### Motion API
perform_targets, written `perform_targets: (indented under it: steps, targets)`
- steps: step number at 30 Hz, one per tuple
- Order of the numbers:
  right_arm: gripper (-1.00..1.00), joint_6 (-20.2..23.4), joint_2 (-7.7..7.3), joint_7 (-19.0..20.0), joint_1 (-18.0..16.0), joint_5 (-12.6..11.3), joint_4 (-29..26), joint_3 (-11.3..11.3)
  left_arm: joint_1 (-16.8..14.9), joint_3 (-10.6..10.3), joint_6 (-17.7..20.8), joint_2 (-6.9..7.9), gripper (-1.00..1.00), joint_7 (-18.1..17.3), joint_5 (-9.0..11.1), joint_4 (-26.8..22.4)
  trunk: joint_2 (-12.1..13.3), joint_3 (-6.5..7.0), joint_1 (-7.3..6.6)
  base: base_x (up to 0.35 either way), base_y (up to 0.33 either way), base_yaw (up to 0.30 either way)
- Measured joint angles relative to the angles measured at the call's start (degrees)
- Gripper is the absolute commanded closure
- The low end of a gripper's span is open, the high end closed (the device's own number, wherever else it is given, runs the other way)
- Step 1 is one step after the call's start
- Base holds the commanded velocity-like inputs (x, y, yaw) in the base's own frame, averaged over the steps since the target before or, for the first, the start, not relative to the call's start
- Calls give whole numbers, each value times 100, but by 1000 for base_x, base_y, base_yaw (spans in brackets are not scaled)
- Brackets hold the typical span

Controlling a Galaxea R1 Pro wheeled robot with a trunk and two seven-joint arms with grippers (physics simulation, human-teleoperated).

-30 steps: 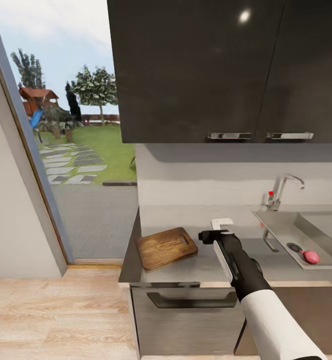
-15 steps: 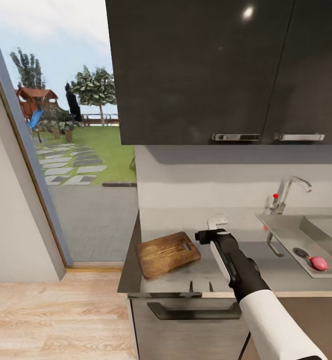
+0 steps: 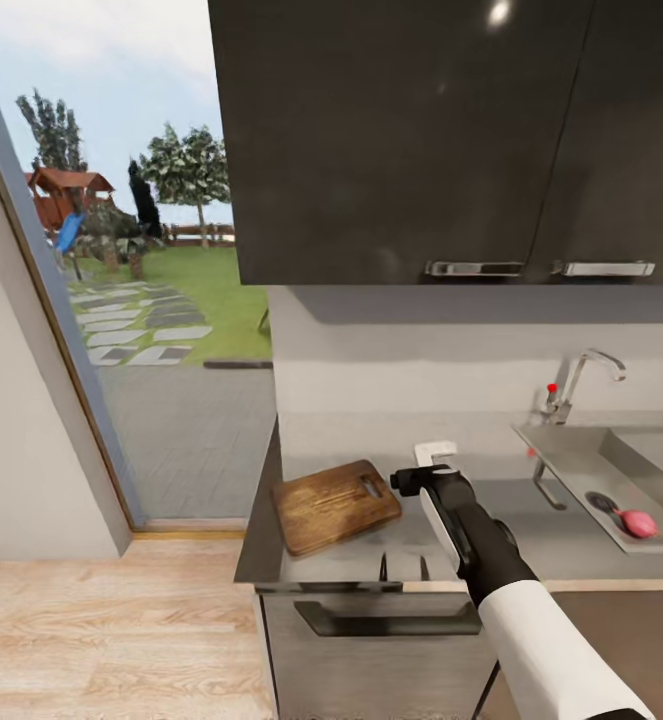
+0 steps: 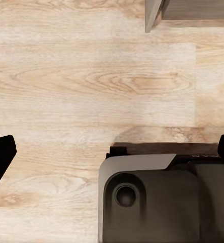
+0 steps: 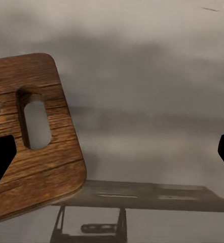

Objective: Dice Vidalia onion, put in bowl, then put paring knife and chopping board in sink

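Head view: the right arm [image 3: 476, 540] reaches over the countertop [image 3: 561, 545]; the chopping board [image 3: 335, 505] lies just to its left, and the Vidalia onion [image 3: 639, 523] sits in the sink [image 3: 571, 450] well to its right.

Left wrist view: the left gripper [image 4: 112, 152] hangs over wood floor [image 4: 81, 81], fingers spread, holding nothing.

Right wrist view: the right gripper [image 5: 112, 152] is wide open and empty, the board's slot end beside one fingertip.

Dark wall cabinets [image 3: 421, 140] hang high above the pincer [image 3: 402, 570] — a pale wood floor [image 3: 101, 630] lies below, beside a garden doorway [image 3: 141, 300].
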Motion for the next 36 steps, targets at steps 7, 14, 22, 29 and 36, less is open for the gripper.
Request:
perform_targets:
  steps: [7,14,22,29,36]
  targets:
    - [-100,-1,0,2,-2,0,9,0,0,0,0,-3,-100,0,0,0,0,-66,-1,173,66,0]
    - [-100,-9,0,8,0,0,90,0,0,-6,0,-9,-100,0,0,0,0,-131,0,32,28,0]
    - [-100,-38,0,9,-2,0,236,-1,0,-7,0,-9,-100,0,0,7,-1,-206,-2,98,1,0]
    - [-100,-50,-7,9,-2,0,296,-1,0,-7,0,-9,-100,0,0,8,-1,-272,-2,287,0,0]
    - [-100,-136,-8,8,-2,8,346,-1,0,-7,0,-9,-100,0,-7,8,0,-337,0,35,0,0]
